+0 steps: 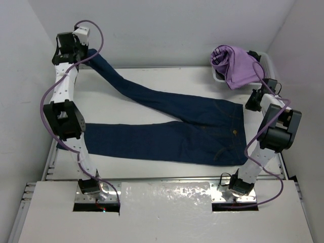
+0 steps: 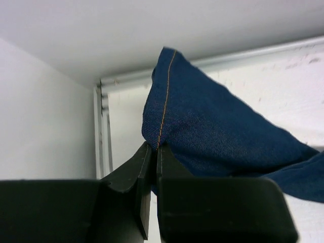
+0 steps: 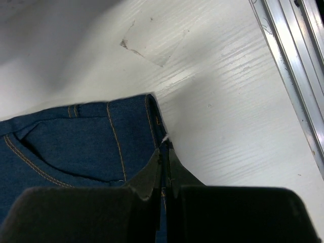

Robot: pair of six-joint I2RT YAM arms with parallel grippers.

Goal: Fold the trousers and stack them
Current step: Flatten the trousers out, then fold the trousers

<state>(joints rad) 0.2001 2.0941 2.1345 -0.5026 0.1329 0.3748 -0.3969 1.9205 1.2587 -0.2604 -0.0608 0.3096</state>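
The dark navy trousers (image 1: 172,129) lie spread on the white table, waist to the right, legs to the left. One leg runs up to the far left corner, where my left gripper (image 1: 87,54) is shut on its hem and holds it off the table. In the left wrist view the hem (image 2: 202,121) rises from the pinched fingertips (image 2: 153,147). My right gripper (image 1: 249,104) is shut on the waistband's far corner. In the right wrist view the fingers (image 3: 164,152) pinch the waistband edge (image 3: 149,116).
A lilac-purple garment (image 1: 237,66) is heaped in a white bin (image 1: 265,61) at the far right corner. Metal rails (image 3: 288,55) edge the table. White walls close in the left, back and right sides.
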